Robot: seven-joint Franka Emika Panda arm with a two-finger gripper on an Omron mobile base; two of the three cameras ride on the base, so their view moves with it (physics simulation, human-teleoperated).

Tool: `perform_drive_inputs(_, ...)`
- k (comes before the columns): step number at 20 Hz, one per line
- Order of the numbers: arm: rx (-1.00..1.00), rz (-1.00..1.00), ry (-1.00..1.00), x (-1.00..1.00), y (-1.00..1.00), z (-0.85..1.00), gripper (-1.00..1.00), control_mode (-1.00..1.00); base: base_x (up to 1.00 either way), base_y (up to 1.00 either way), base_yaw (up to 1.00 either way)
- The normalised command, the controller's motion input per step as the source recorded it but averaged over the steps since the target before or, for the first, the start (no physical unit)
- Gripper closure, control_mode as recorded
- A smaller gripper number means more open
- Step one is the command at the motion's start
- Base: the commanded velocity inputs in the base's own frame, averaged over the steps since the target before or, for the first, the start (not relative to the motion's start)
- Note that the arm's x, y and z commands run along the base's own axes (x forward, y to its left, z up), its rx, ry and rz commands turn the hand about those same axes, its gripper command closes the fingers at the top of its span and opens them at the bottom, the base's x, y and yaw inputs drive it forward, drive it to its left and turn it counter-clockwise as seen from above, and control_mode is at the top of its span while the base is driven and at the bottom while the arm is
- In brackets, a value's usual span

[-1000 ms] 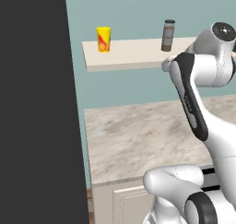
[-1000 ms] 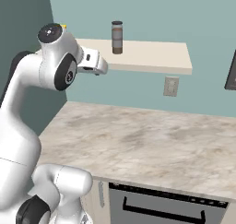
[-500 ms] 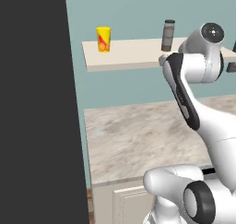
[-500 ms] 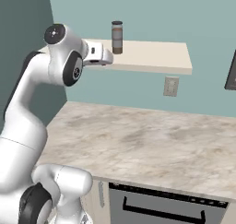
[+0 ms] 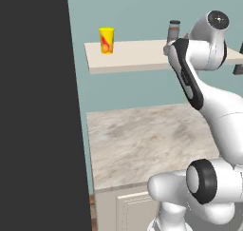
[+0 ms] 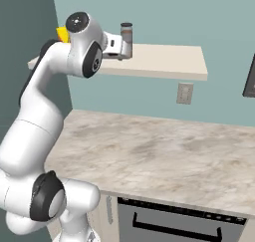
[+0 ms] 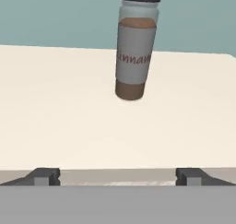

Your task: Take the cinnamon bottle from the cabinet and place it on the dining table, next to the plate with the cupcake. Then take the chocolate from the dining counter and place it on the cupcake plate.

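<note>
the arm has swung up toward the shelf (image 6: pixel 164 61), bringing its gripper (image 7: pixel 117 176), jaws spread wide and empty, just short of the bottle (image 7: pixel 136 48) standing upright there; the grasp looks imminent.

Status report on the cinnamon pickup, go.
Gripper open, at shelf edge. Cinnamon bottle upright on cabinet, ahead between fingertips, not gripped. Path clear; yellow cup far aside.

Both base views look forward and down from behind the arm, sharing the cabinet (image 5: pixel 142 59) (toward 12 o'clock); the hand view sits close, seemingly level with it.
</note>
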Motion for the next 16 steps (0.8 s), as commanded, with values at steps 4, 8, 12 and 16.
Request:
perform_drive_inputs(4, 0.05, 0.00, 0.00, 0.53, -0.09, 0.00, -1.00, -1.00, 0.00, 0.00, 0.00)
perform_drive_inputs(8, 0.08, 0.00, -0.05, 0.23, -0.12, 0.00, -1.00, -1.00, 0.00, 0.00, 0.00)
perform_drive_inputs(12, 0.08, 0.00, -0.14, 0.02, -0.02, -0.04, -1.00, -1.00, 0.00, 0.00, 0.00)
perform_drive_inputs(16, 0.08, 0.00, -0.13, 0.13, 0.00, -0.10, -1.00, -1.00, 0.00, 0.00, 0.00)
